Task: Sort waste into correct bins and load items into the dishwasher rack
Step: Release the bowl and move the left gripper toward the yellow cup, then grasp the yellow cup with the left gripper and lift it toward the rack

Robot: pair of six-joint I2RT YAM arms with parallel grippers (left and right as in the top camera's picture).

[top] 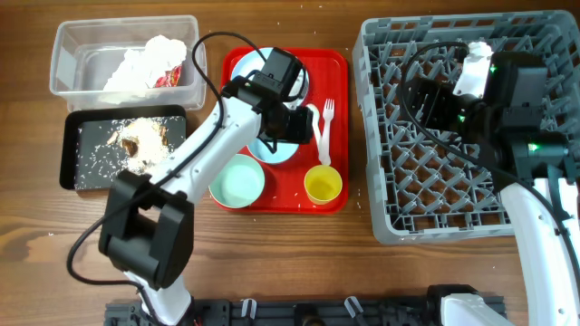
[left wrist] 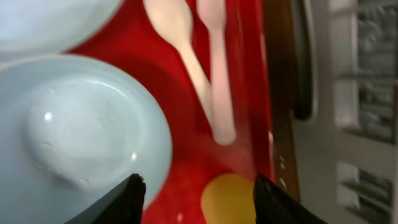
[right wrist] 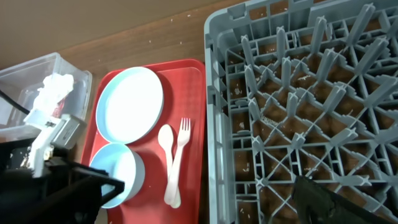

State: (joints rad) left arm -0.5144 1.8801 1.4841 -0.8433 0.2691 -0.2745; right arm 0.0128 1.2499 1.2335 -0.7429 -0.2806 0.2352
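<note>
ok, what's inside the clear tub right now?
In the clear tub: crumpled white paper toward the right, a red-and-white wrapper at the paper's right edge. The left end looks bare. Anything under the paper is covered.

Overhead top-down, left wrist close, both wrists share red tray (top: pixel 288 192)

One grey dishwasher rack (top: pixel 377 136). One red serving tray (top: pixel 337 72), and on it one pale-blue plate (right wrist: pixel 130 102), two bowls, a pale-blue bowl (top: pixel 272 155) and a mint bowl (top: pixel 237 179), one yellow cup (top: pixel 323 185), one white fork (right wrist: pixel 184 127) and one white spoon (right wrist: pixel 166 138). One clear tub (top: pixel 72 86), holding one clump of crumpled paper (top: pixel 145 63) and one red-and-white wrapper (top: pixel 170 77). One black tray (top: pixel 68 154).
</note>
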